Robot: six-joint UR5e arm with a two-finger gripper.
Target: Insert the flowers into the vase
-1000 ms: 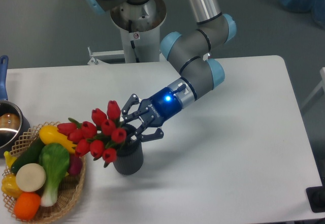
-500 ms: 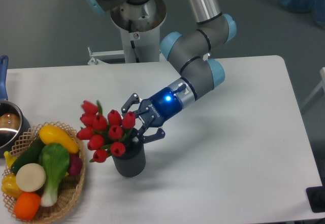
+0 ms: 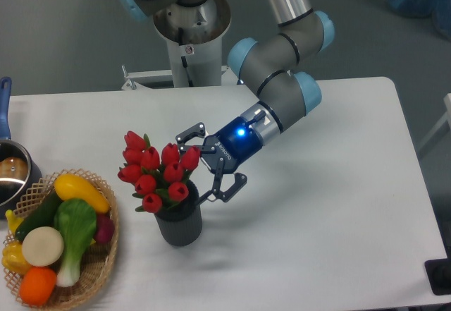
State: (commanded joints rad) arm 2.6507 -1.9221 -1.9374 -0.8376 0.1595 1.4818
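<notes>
The flowers (image 3: 156, 172), a bunch of red tulip buds with green leaves, stand with their stems down in the vase (image 3: 180, 224), a small dark grey cylinder on the white table. The buds spread wider than the vase mouth and lean a little to the left. My gripper (image 3: 209, 166) sits just to the right of the bunch, its dark fingers spread open above and below. Nothing is between the fingers, and the upper one still reaches in behind the buds.
A wicker basket (image 3: 91, 279) of colourful toy vegetables lies at the front left. A metal pot (image 3: 13, 172) with a blue handle sits at the left edge. The robot's base column (image 3: 190, 36) rises behind the table.
The flowers swung from lying tilted left to standing upright in the vase. My gripper opened, let go of them and drew back to the right.
</notes>
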